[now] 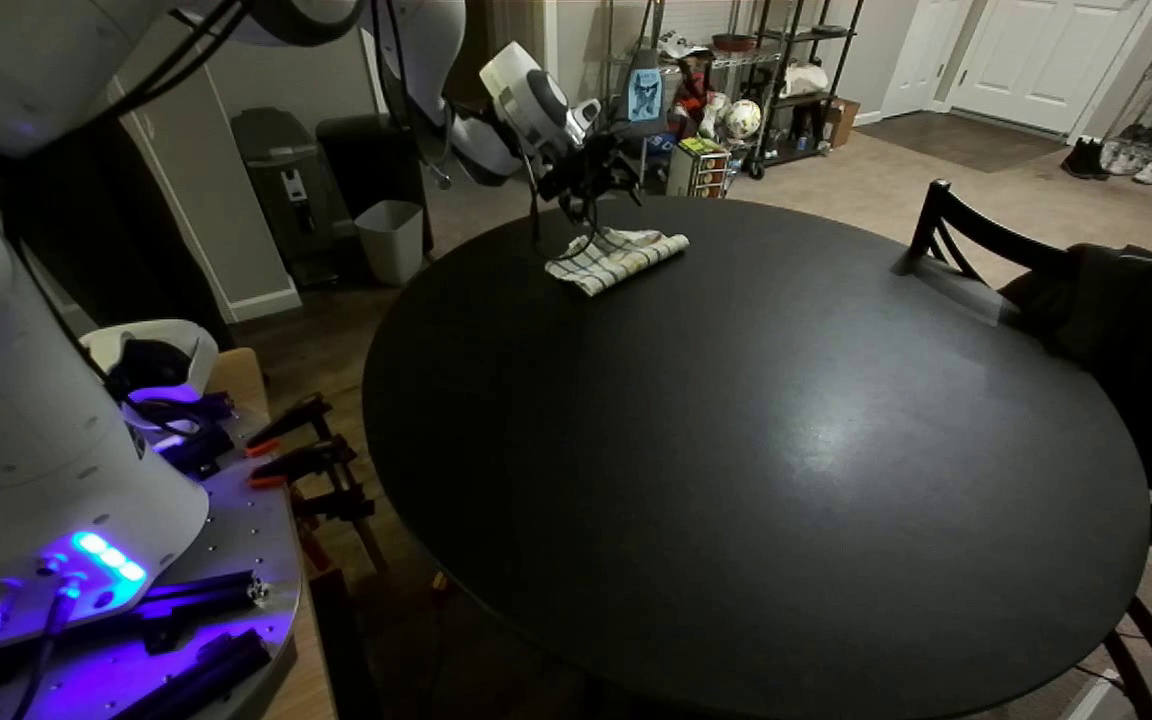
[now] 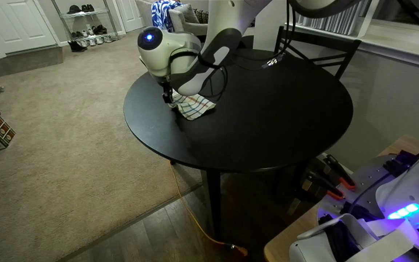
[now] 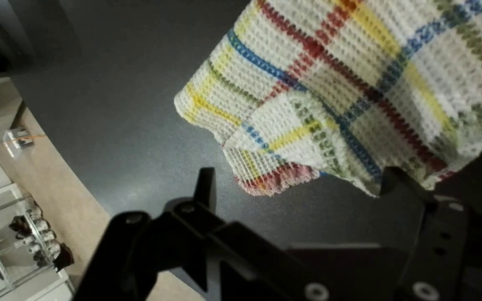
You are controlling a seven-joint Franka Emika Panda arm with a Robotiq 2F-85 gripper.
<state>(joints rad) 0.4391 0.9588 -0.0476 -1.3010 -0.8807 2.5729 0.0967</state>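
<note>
Spread wide, the two fingers [image 3: 206, 190] of your gripper [image 3: 301, 182] grasp nothing; a checked cloth [image 3: 329, 83] lies just ahead, its loose near edge partly across the gap. Whether the fingertip nearer the cloth touches it or merely overlaps it in the wrist view can't be told. Such generous spacing seems to suit something soft, leaving room for a bunched fold. In both exterior views the cloth rests near the rim of the dark round table [image 1: 786, 400], folded over on itself with a corner turned back, so the tabletop bears its weight. You have the arm [image 2: 227, 18] stretched far from its base [image 1: 66, 400], probably because the cloth sits well apart from it. Clamps [image 1: 301, 460] grip the edge of the wooden stand [image 2: 296, 229], presumably to brace the base against that long reach.
</note>
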